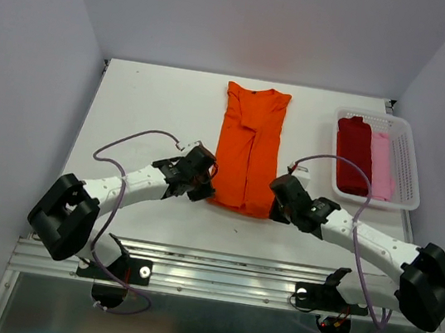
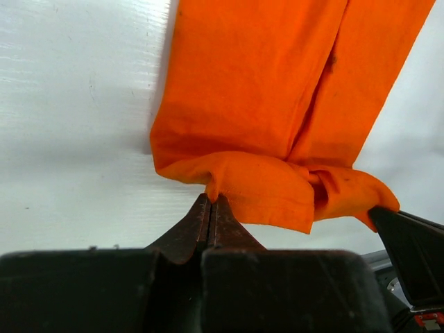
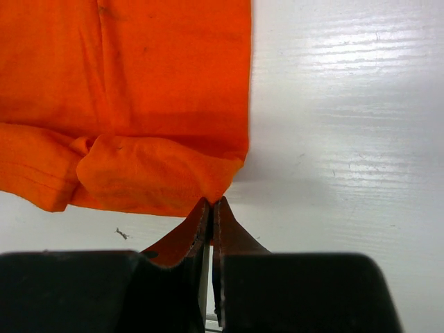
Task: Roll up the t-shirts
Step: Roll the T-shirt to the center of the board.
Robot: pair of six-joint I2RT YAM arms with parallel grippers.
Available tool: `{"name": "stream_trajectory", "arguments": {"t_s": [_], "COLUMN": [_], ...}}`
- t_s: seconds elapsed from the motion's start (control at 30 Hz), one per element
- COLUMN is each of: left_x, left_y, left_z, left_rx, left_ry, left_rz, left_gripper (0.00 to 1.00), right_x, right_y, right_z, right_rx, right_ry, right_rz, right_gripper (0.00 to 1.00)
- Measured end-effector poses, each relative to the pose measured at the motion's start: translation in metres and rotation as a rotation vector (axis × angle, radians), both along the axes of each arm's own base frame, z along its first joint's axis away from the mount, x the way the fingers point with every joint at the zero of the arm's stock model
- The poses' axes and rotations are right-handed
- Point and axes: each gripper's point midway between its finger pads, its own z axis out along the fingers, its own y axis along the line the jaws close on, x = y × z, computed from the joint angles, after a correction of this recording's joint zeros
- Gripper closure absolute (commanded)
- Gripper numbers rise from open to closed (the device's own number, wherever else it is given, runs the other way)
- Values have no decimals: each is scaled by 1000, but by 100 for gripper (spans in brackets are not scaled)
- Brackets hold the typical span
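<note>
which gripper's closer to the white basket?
Right. The right gripper pinches the orange t-shirt at its hem corner on the basket side; the left gripper pinches the opposite corner, farther off.

We find no txt, labels, brand names, nos. or signs that can be read in any of the 3 views.
</note>
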Motion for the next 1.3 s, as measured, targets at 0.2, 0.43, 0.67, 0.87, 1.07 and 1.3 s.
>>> {"name": "stream_trajectory", "arguments": {"t_s": [0.2, 0.43, 0.67, 0.87, 1.07, 1.3], "left_x": [7, 18, 26, 36, 51, 51], "left_y": [-1, -4, 0, 7, 8, 17], "left_z": [-6, -8, -14, -10, 5, 30], "left_rx": [10, 19, 43, 72, 83, 86], "left_ry": [9, 2, 0, -22, -69, -146], "left_rz": [3, 0, 19, 48, 80, 94], "left_gripper": [100, 100, 93, 26, 18, 100], "right_x": [8, 17, 31, 55, 73, 64], "right_y": [0, 1, 3, 3, 1, 4], "right_z": [0, -1, -7, 1, 27, 67], "right_rx": [-18, -31, -51, -55, -22, 102], "right_ry": [-2, -10, -16, -53, -128, -220], "right_rz": [-1, -2, -8, -28, -47, -25], "right_gripper": [99, 96, 87, 38, 28, 90]}}
